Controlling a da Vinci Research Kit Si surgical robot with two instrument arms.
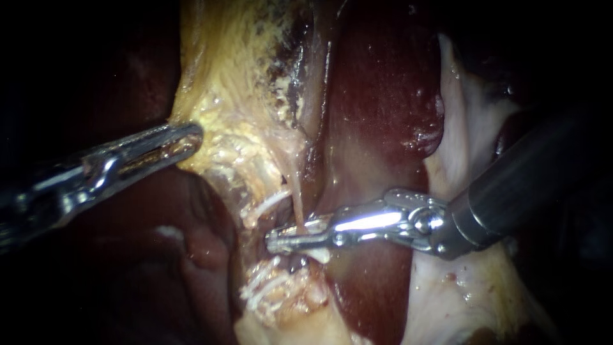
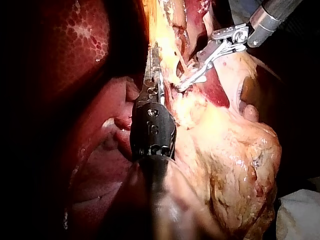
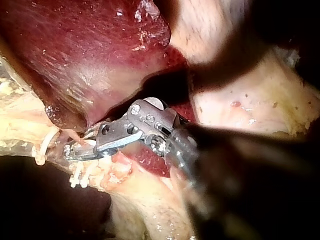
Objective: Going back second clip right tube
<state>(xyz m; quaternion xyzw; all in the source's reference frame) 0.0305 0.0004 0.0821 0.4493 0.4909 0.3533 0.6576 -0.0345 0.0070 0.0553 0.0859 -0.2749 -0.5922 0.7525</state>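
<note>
thin tube (image 1: 297, 207) hanging between yellowish tissue (image 1: 236, 96) and dark liver (image 1: 383, 96). reaches across the tube's lower end with the right instrument (image 1: 273, 240), jaws a slit apart, tube passing through the gap. grips the yellowish tissue's edge with the left instrument (image 1: 191, 137), jaws closed on it, well left of the tube. whitish strands (image 1: 265, 291) just below the tube.
</note>
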